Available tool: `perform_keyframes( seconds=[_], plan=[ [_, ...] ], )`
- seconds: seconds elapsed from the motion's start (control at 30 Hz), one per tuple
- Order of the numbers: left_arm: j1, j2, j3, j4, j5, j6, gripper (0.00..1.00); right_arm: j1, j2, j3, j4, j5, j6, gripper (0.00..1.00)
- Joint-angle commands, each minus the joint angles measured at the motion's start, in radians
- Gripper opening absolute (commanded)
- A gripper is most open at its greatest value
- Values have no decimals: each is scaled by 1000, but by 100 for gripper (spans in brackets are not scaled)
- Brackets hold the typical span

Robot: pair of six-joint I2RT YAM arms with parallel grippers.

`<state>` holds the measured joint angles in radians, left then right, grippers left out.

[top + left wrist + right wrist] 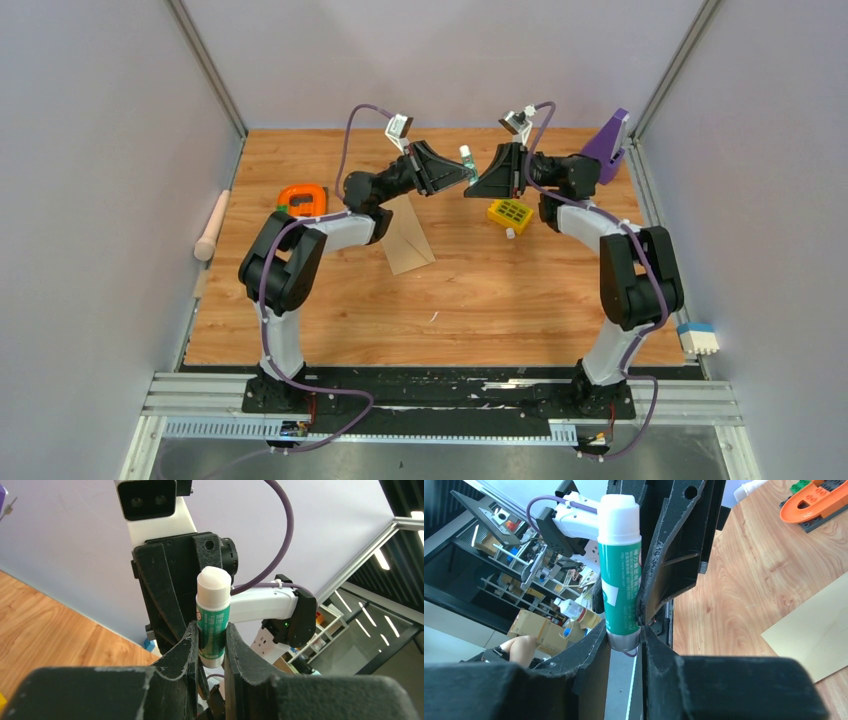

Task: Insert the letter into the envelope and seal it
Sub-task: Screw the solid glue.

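Looking down on a wooden bench (480, 300), we see two arms reaching toward each other at the upper centre of the frame. The tan envelope (405, 238) lies flat on the bench left of centre, partly under the left arm. An orange toy (302, 198) sits at upper left, and a yellow block (510, 214) just right of centre. The left pincer (210, 635) is clamped narrowly on the green body of an upright, white-topped glue stick (214, 615). The right pincer (625, 635) grips the same stick at its base.

1 high rear overview; 2 close, opposed wrist views sharing the glue stick (214, 625)
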<state>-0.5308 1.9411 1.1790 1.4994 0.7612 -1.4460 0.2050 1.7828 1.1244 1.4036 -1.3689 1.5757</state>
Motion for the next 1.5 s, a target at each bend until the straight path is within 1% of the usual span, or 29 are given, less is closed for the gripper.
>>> perform_keyframes(
  seconds=[0.0,0.13,0.17,0.23,0.3,0.37,0.4,0.47,0.57,0.67,0.77,0.9,1.0,1.13,1.2,1.23,1.3,1.4,1.43,1.47],
  plan=[
    [-6,-27,3,29,12,23,3,-4,-50,-7,-83,46,-115,11],
    [-6,-25,-6,28,13,41,0,-12,-92,15,-344,45,-298,5],
    [-6,-24,-9,28,11,44,0,-17,-102,27,-435,46,-354,1],
    [-5,-23,-18,23,7,62,1,-31,-131,57,-644,70,-507,0],
    [-6,-23,-29,7,4,79,1,-37,-161,105,-926,127,-722,0],
    [-6,-24,-44,-15,-1,96,2,-36,-188,148,-1166,230,-923,1],
    [-6,-24,-54,-29,-5,102,2,-34,-197,162,-1233,287,-1010,3],
    [-6,-23,-66,-51,-12,115,2,-23,-216,173,-1330,370,-1118,4],
    [-5,-17,-84,-75,-21,136,2,3,-240,184,-1445,522,-1255,4],
    [-6,-12,-95,-103,-29,151,1,41,-271,178,-1506,665,-1392,4],
    [-5,-10,-106,-117,-33,163,0,79,-296,165,-1538,764,-1505,5],
    [-4,-8,-106,-127,-33,165,0,122,-315,157,-1558,915,-1604,6],
    [-5,-8,-106,-130,-32,164,0,171,-322,168,-1576,1074,-1673,15],
    [-5,-4,-106,-135,-32,166,0,274,-318,188,-1588,1348,-1777,28],
    [-5,-4,-104,-135,-32,166,0,321,-315,192,-1588,1424,-1832,35],
    [-5,-4,-104,-134,-31,166,0,335,-317,193,-1593,1434,-1847,40],
    [-4,-6,-106,-133,-31,167,0,332,-328,198,-1617,1392,-1827,51],
    [1,-9,-106,-127,-29,163,0,264,-356,231,-1715,1005,-1768,61],
    [2,-11,-105,-122,-30,162,0,229,-367,236,-1737,851,-1743,66],
    [6,-12,-103,-113,-29,156,0,186,-375,238,-1754,697,-1708,68]
  ],
)
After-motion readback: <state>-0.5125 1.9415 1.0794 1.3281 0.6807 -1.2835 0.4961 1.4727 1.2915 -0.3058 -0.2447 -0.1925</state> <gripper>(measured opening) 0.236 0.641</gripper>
